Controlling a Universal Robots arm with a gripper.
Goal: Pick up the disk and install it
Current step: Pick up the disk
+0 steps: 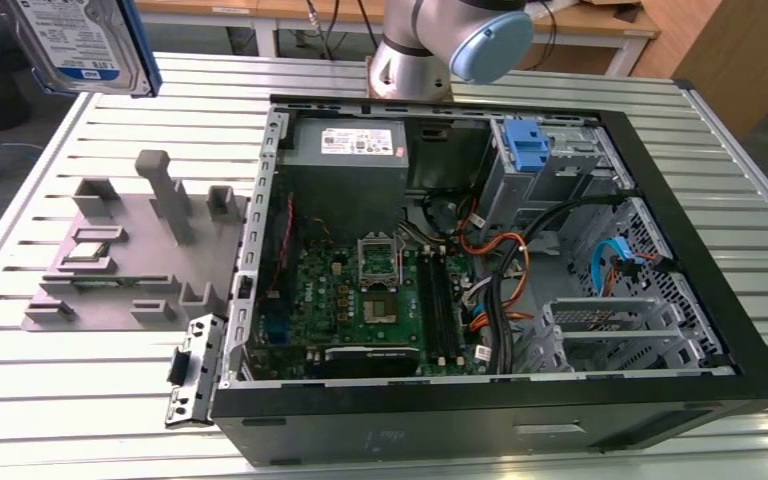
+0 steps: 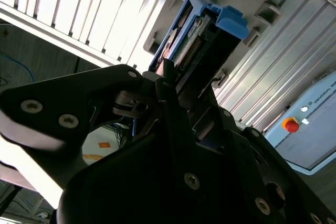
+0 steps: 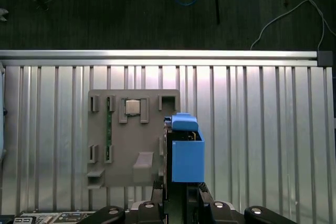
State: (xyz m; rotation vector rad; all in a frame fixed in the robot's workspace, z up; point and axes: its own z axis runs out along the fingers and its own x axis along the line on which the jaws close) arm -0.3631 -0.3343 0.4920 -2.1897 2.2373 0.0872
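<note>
A ribbed aluminium table (image 1: 37, 400) carries everything; in the first wrist view, dark floor and loose cables lie beyond its edge. At the exterior view's left, the disk (image 1: 84, 45) hangs high above the table's corner, well clear of the surface. It is a silver drive with a white-and-blue label on its face and a blue plastic carrier along its edge. In the second wrist view the gripper (image 2: 186, 93) grasps it, black fingers (image 2: 169, 90) clenched on its flat sides, the blue tab at the far end. Below it lies a grey fixture tray (image 1: 104, 270). Further right an open computer case (image 1: 491, 430) lies on its side, holding a green motherboard (image 1: 357, 300), a grey power supply (image 1: 357, 145) and a blue bracket (image 1: 527, 145).
</note>
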